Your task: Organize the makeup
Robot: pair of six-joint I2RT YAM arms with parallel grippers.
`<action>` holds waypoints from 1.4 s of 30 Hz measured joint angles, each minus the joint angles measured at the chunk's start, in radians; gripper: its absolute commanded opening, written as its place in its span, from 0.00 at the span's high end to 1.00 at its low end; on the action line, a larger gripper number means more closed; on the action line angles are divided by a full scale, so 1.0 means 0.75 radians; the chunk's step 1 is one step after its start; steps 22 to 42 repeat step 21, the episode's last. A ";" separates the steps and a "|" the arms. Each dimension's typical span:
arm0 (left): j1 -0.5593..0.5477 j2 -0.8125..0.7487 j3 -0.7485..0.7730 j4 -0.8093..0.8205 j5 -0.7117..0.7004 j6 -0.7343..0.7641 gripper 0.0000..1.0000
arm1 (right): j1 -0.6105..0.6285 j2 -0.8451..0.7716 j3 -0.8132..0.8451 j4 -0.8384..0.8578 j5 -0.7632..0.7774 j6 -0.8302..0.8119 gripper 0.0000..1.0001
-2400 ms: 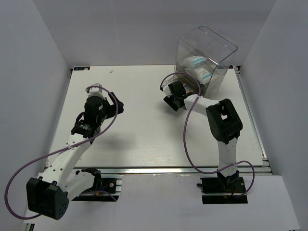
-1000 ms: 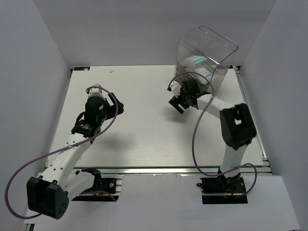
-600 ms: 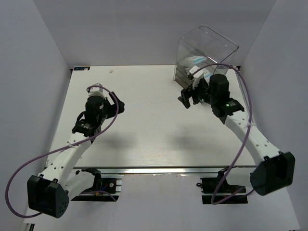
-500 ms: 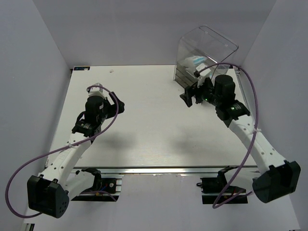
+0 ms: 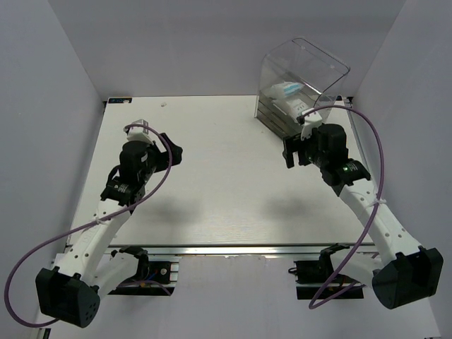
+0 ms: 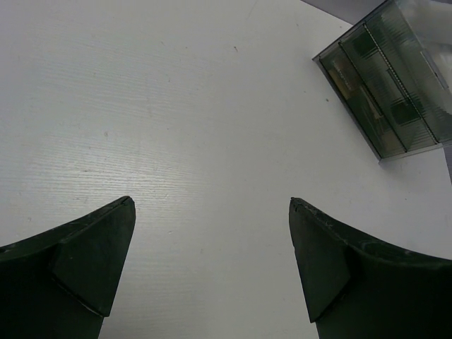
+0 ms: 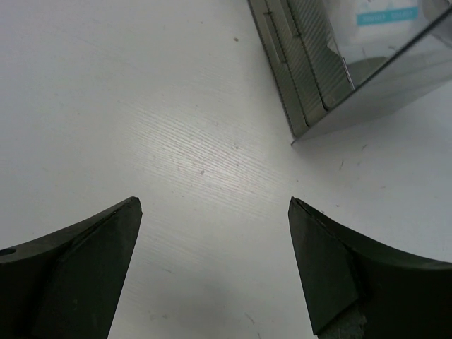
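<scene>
Left pincer (image 6: pixel 212 212): jaws wide, nothing between them, over bare table (image 5: pixel 212 183). Right pincer (image 7: pixel 212 208): jaws wide, empty, near clear drawer box (image 5: pixel 321 70) at the table's far right corner. White blue-printed pouches (image 5: pixel 289 92) lie inside the box, above its drawers; drawer contents unclear.

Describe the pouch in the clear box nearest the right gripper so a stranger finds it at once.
Go to the white table's far right corner, where a tall clear box stands. In its upper part, above the dark drawers, lies the near pouch, white with blue print, just beyond the right gripper. A second pouch like it lies farther back.
</scene>
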 measured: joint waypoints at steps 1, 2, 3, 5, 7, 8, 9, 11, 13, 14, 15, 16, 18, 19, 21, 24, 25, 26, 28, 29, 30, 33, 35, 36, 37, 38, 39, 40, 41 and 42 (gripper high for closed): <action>0.000 -0.009 0.000 0.000 0.004 0.000 0.02 | -0.008 -0.013 -0.016 -0.004 0.009 0.000 0.11; 0.000 -0.017 0.000 0.000 0.009 0.000 0.02 | -0.016 -0.027 -0.033 -0.004 0.015 -0.001 0.11; 0.000 -0.027 0.000 0.000 0.015 0.000 0.02 | -0.023 -0.041 -0.048 -0.004 0.022 -0.001 0.11; 0.000 -0.049 -0.001 0.001 0.028 0.000 0.02 | -0.040 -0.065 -0.089 0.011 0.027 -0.004 0.11; 0.000 -0.072 -0.003 0.004 0.036 0.000 0.02 | -0.056 -0.085 -0.137 0.027 0.032 -0.007 0.11; 0.000 -0.081 -0.004 0.005 0.039 0.000 0.02 | -0.064 -0.092 -0.158 0.028 0.032 -0.007 0.11; 0.000 -0.093 -0.006 0.006 0.041 -0.001 0.02 | -0.070 -0.096 -0.176 0.028 0.032 -0.007 0.11; 0.000 -0.112 -0.012 0.006 0.047 -0.001 0.02 | -0.078 -0.105 -0.201 0.031 0.034 -0.006 0.11; 0.000 -0.129 -0.017 0.006 0.052 -0.001 0.02 | -0.082 -0.123 -0.221 0.040 0.038 -0.006 0.10; 0.000 -0.140 -0.022 0.006 0.054 -0.001 0.02 | -0.084 -0.134 -0.228 0.042 0.040 -0.005 0.11; 0.000 -0.149 -0.027 0.006 0.055 -0.001 0.02 | -0.084 -0.144 -0.233 0.046 0.043 -0.005 0.11; 0.000 -0.158 -0.032 0.005 0.057 -0.002 0.02 | -0.087 -0.152 -0.235 0.052 0.045 -0.004 0.11; 0.000 -0.168 -0.034 0.005 0.057 -0.001 0.02 | -0.092 -0.164 -0.238 0.067 0.048 0.001 0.10; 0.000 -0.170 -0.034 0.005 0.057 -0.001 0.02 | -0.094 -0.168 -0.238 0.071 0.049 0.003 0.11; 0.000 -0.172 -0.034 0.005 0.057 -0.002 0.02 | -0.100 -0.173 -0.240 0.079 0.050 0.005 0.10; 0.000 -0.172 -0.034 0.005 0.057 -0.002 0.02 | -0.100 -0.173 -0.240 0.079 0.050 0.005 0.10; 0.000 -0.172 -0.034 0.005 0.057 -0.002 0.02 | -0.100 -0.173 -0.240 0.079 0.050 0.005 0.10; 0.000 -0.172 -0.034 0.005 0.057 -0.002 0.02 | -0.100 -0.173 -0.240 0.079 0.050 0.005 0.10; 0.000 -0.172 -0.034 0.005 0.057 -0.002 0.02 | -0.100 -0.173 -0.240 0.079 0.050 0.005 0.10; 0.000 -0.172 -0.034 0.005 0.057 -0.002 0.02 | -0.100 -0.173 -0.240 0.079 0.050 0.005 0.10; 0.000 -0.172 -0.034 0.005 0.057 -0.002 0.02 | -0.100 -0.173 -0.240 0.079 0.050 0.005 0.10; 0.000 -0.172 -0.034 0.005 0.057 -0.002 0.02 | -0.100 -0.173 -0.240 0.079 0.050 0.005 0.10; 0.000 -0.172 -0.034 0.005 0.057 -0.002 0.02 | -0.100 -0.173 -0.240 0.079 0.050 0.005 0.10; 0.000 -0.172 -0.034 0.005 0.057 -0.002 0.02 | -0.100 -0.173 -0.240 0.079 0.050 0.005 0.10; 0.000 -0.172 -0.034 0.005 0.057 -0.002 0.02 | -0.100 -0.173 -0.240 0.079 0.050 0.005 0.10; 0.000 -0.172 -0.034 0.005 0.057 -0.002 0.02 | -0.100 -0.173 -0.240 0.079 0.050 0.005 0.10; 0.000 -0.172 -0.034 0.005 0.057 -0.002 0.02 | -0.100 -0.173 -0.240 0.079 0.050 0.005 0.10; 0.000 -0.172 -0.034 0.005 0.057 -0.002 0.02 | -0.100 -0.173 -0.240 0.079 0.050 0.005 0.10; 0.000 -0.172 -0.034 0.005 0.057 -0.002 0.02 | -0.100 -0.173 -0.240 0.079 0.050 0.005 0.10; 0.000 -0.172 -0.034 0.005 0.057 -0.002 0.02 | -0.100 -0.173 -0.240 0.079 0.050 0.005 0.10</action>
